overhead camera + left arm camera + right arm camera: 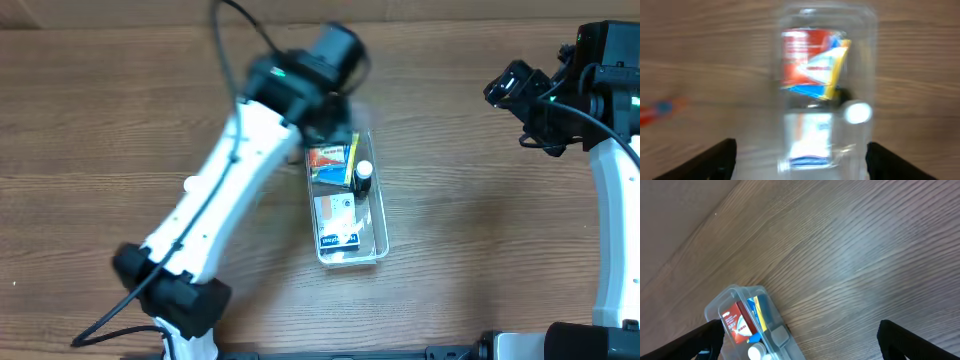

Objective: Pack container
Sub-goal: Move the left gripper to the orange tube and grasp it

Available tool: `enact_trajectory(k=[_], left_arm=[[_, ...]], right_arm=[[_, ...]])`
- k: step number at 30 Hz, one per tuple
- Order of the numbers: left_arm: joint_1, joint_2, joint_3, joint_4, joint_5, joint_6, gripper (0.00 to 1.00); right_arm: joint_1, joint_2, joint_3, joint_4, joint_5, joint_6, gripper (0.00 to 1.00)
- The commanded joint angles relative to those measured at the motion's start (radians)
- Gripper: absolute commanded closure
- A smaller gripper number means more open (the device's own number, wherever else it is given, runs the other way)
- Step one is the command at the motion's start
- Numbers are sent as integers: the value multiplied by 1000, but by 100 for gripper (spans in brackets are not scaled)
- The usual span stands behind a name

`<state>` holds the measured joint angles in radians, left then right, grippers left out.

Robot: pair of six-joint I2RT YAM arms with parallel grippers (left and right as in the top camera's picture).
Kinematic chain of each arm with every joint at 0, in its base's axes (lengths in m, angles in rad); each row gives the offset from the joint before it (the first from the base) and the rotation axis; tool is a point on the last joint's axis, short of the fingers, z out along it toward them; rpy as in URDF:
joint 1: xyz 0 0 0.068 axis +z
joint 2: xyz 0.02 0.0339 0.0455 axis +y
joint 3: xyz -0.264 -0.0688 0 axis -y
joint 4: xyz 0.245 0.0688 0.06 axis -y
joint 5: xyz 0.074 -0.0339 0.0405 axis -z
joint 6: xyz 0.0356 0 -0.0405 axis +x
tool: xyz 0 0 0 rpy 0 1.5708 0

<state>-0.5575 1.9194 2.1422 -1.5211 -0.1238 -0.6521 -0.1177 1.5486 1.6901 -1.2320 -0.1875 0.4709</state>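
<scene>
The container (384, 225) is seen in the middle of the overhead frame, partly filled. It is judged light, stiff and slippery, so its rim should be held. The left gripper (801, 145) and the right gripper (797, 330) are spread apart, with nothing held.

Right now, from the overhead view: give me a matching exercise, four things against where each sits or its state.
Things
1. red packet
2. white cap
3. white box
4. right end effector

Place or state
A. bottom end of the container in overhead
B. open, over bare table, away from the container
C. top end of the container in overhead
D. mid-container, by its image-right wall

Pairs: 1-C, 2-D, 3-A, 4-B
</scene>
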Motion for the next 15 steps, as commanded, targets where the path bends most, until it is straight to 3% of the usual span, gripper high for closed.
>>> enact_trajectory(k=[1,6,8,10,12,15], left_arm=[[140,-20,39,-130,-27,201,15],[282,-43,18,-169,189,410,30],[315,-70,10,-169,222,425,33],[345,-127,-19,-169,195,425,29],[373,-206,-76,-169,114,422,14],[415,-309,-174,-167,32,413,0]], right_arm=[[-2,-2,9,3,-8,0,0],[-2,-2,9,3,-8,0,0],[-2,-2,9,3,-8,0,0],[-2,-2,9,3,-8,0,0],[-2,-2,9,3,-8,0,0],[-2,-2,9,3,-8,0,0]])
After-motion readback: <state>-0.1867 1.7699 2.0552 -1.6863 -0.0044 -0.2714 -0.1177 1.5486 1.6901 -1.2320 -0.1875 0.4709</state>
